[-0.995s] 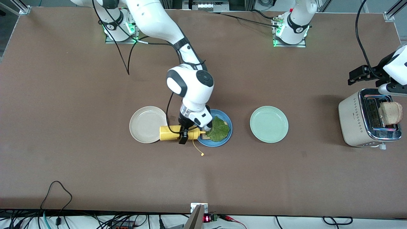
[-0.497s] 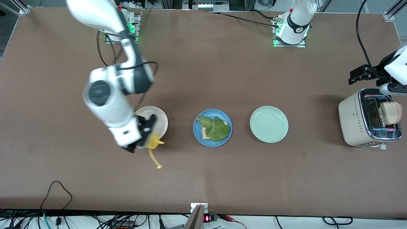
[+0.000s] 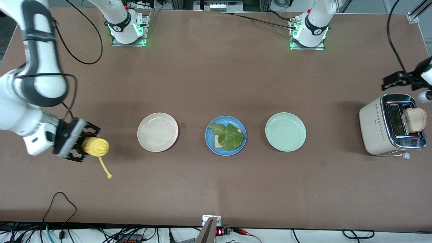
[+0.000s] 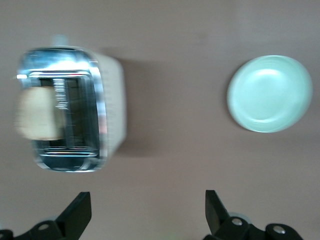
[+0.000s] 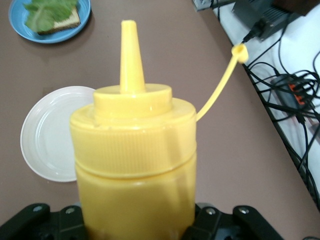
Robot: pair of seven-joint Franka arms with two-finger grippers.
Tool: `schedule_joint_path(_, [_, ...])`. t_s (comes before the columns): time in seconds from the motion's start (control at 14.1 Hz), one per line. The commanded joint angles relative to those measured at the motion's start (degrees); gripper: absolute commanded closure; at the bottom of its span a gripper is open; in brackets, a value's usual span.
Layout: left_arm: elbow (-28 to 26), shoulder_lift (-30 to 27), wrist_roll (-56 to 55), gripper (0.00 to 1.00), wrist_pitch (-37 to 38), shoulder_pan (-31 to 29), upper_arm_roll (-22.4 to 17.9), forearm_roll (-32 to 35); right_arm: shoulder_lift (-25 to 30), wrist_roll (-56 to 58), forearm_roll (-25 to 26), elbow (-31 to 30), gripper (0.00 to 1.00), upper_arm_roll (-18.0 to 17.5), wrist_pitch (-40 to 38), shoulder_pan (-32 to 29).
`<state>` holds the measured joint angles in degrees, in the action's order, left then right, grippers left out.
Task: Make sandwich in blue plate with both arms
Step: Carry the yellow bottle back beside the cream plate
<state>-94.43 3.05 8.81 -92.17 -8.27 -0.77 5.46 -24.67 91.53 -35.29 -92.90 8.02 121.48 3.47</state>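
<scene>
The blue plate point(image 3: 211, 146) sits mid-table between two other plates and holds a toast slice point(image 3: 217, 143) with a crinkled green lettuce leaf point(image 3: 230, 135) on top. The plate point(image 5: 82, 22) and its lettuce also show in the right wrist view. My right gripper point(image 3: 86, 145) is shut on a yellow squeeze bottle point(image 3: 96, 147) point(image 5: 132, 150), over bare table at the right arm's end. The bottle's open cap point(image 3: 108, 176) dangles on its strap. My left gripper point(image 3: 391, 81) point(image 4: 147, 215) hangs open and empty over the table beside the toaster point(image 3: 378, 125). A second toast slice point(image 3: 415, 119) stands in the toaster's slot.
A cream-white plate point(image 3: 157, 132) point(image 5: 47, 135) lies beside the blue plate toward the right arm's end. On the blue plate's other flank is a pale green plate point(image 3: 285, 131) point(image 4: 270, 92). Cables and electronics point(image 5: 290, 85) run along the table edge nearest the front camera.
My right arm swung away from the blue plate, carrying the yellow bottle past the cream plate to the right arm's end of the table. My left gripper shifted slightly by the toaster.
</scene>
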Motion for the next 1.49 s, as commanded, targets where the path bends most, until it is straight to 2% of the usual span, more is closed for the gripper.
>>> schedule_joint_path(0.0, [0.6,3.4,7.3,0.00,-5.1,-5.5,0.2,1.7,2.8,13.1,-9.0,-7.2,1.00,-4.9,0.2,-9.6])
schedule_joint_path(0.21, [0.6,8.2,14.8,0.00,-10.3,-11.3,0.2,1.4,2.4,25.5,-21.0,-14.3,1.00,-5.4,-0.9,-15.4])
schedule_joint_path(0.36, [0.6,11.1,19.6,0.01,-13.1,-14.0,0.2,-1.2,1.5,33.1,-28.4,-18.2,1.00,-5.4,-5.4,-18.7])
schedule_joint_path(0.5, [0.4,13.3,22.9,0.13,-14.1,-16.3,0.2,-2.9,-0.8,38.4,-32.3,-20.0,1.00,-5.4,-9.6,-22.4])
schedule_joint_path(0.64, [0.1,16.2,26.1,0.21,-17.9,-17.6,0.2,-3.4,-2.8,40.0,-33.3,-20.5,1.00,-5.7,-13.3,-26.3])
schedule_joint_path(0.78, [-0.1,18.0,29.2,0.28,-21.4,-18.9,0.2,-3.4,-4.5,42.1,-33.4,-20.5,1.00,-8.5,-13.3,-31.1])
schedule_joint_path(0.85, [-0.1,18.4,29.5,0.35,-21.5,-19.4,0.3,-3.5,-5.5,43.6,-33.4,-20.5,1.00,-9.9,-13.4,-33.1])
schedule_joint_path(0.92, [-0.3,18.5,29.4,0.66,-20.9,-19.4,0.3,-3.6,-7.0,45.6,-33.4,-20.5,1.00,-10.6,-13.4,-34.7])
schedule_joint_path(0.99, [-0.2,18.7,29.3,0.81,-20.9,-19.4,0.3,-3.6,-7.1,46.2,-33.4,-20.6,1.00,-10.7,-13.4,-34.9])
schedule_joint_path(1.07, [-0.2,19.1,29.2,0.91,-20.9,-19.4,0.3,-3.6,-7.5,46.4,-33.4,-20.7,1.00,-10.7,-13.4,-35.7])
schedule_joint_path(1.14, [-0.1,18.8,29.1,0.97,-20.6,-19.4,0.4,-3.5,-7.9,46.4,-33.4,-21.0,1.00,-10.7,-13.5,-36.5])
schedule_joint_path(1.21, [0.3,18.3,29.2,0.99,-20.5,-19.4,0.7,-3.5,-8.6,46.4,-33.4,-21.0,1.00,-10.8,-13.5,-37.1])
schedule_joint_path(1.42, [1.0,13.8,29.0,0.99,-17.5,-19.0,1.7,-3.3,-9.8,46.5,-33.4,-20.9,1.00,-11.4,-13.5,-38.6])
